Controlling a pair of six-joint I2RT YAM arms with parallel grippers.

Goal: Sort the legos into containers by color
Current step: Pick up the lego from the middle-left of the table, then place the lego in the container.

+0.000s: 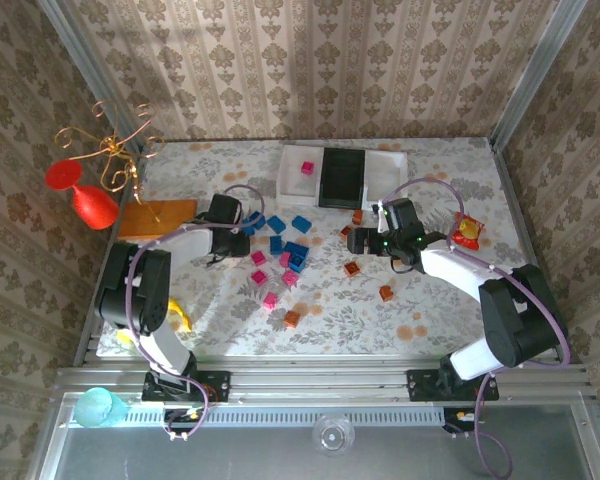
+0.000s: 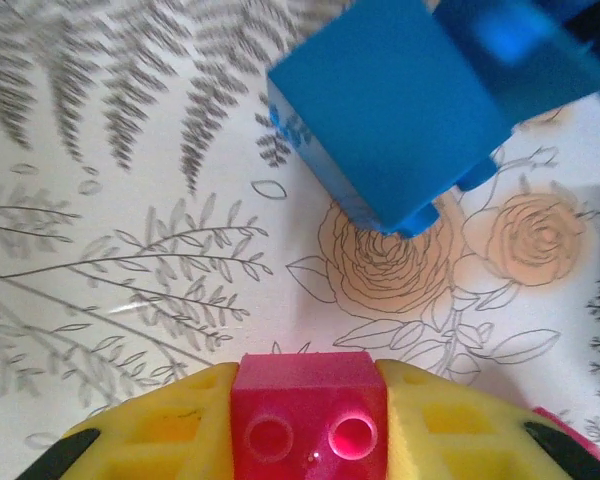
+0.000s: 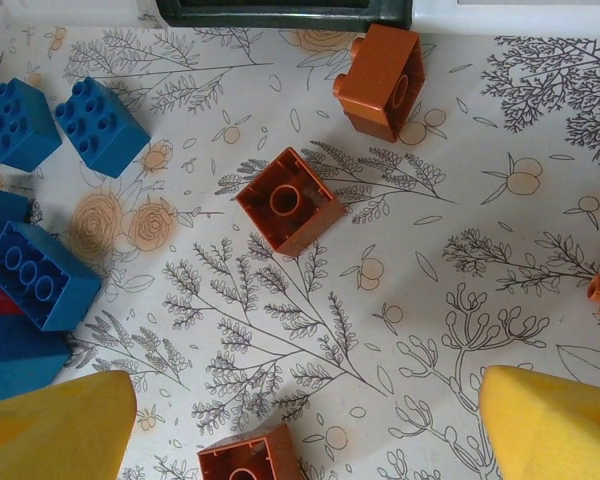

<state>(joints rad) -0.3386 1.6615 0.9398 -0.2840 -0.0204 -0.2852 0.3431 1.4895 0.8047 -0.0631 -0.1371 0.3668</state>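
1. my left gripper [image 2: 310, 440] is clamped on a pink lego [image 2: 310, 400], low beside a blue lego [image 2: 400, 110]. i judge the pick done.
2. next: lift and carry it to the far white tray [image 1: 292, 185], where one pink brick [image 1: 307, 167] lies.
3. my right gripper [image 3: 308, 388] hangs wide open over an orange lego [image 3: 288, 200].
4. the surface is a floral cloth [image 3: 430, 280], and the walls have damask wallpaper [image 1: 310, 70].

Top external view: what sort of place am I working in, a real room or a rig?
Most likely a staged robot test cell, not a lived-in room: wallpapered panels set in aluminium posts, both arms bolted to a metal rail, and a floral tablecloth strewn with legos.
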